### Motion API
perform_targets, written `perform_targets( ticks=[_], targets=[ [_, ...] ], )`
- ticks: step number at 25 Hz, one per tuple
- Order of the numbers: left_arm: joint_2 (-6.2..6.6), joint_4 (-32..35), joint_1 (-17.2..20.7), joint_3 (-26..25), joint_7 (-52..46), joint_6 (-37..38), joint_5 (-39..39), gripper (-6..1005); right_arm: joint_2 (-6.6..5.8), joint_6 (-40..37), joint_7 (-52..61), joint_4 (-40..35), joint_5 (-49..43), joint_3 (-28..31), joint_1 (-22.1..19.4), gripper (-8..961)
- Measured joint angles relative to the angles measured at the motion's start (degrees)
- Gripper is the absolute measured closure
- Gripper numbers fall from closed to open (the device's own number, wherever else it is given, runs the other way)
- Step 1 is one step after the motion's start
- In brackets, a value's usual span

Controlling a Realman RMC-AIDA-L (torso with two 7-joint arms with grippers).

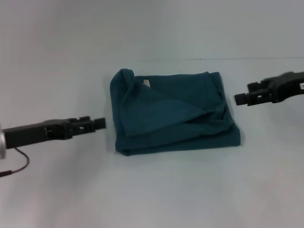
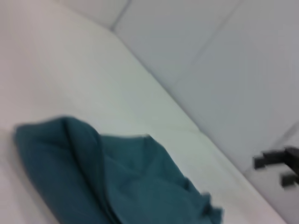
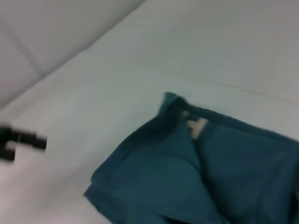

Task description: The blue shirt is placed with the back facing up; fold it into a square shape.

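Flanking one blue shirt (image 1: 173, 114) (folded): two grippers.

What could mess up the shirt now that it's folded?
The blue shirt is a loose, lumpy bundle, so its raised top flap might slide open. The left tool sits close beside its edge, apart from it; a sideways bump could drag the cloth. The right tool hangs near the other side and could snag it too.

So the blue shirt (image 1: 173, 111) is sitting folded into a roughly square bundle on the white table (image 1: 152, 194), a bit lumpy with a diagonal flap across the top. My left gripper (image 1: 100, 123) hangs just off its left edge, my right gripper (image 1: 239, 99) just off the right. Neither touches the fabric.
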Motion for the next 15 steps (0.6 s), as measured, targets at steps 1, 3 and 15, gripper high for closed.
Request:
perform_targets(
  ticks=[1, 3, 15],
  targets=[
    [0.02, 0.21, 0.36, -1.41, -0.23, 0.04, -0.15, 202, 0.49, 0.11, -0.96, -1.46, -0.25, -1.27, 0.46, 158],
    [0.16, -0.24, 0.73, -5.16, -1.57, -0.1, -0.3, 203, 1.55, 0.74, -1.99, -3.48, -1.26, -3.66, 1.68, 158],
    [0.32, -5.76, 0.88, -15.5, -3.51, -0.07, -4.74, 201, 8.78, 6.48, -1.97, -4.93, -19.64, -13.61, 12.33, 158]
  ],
)
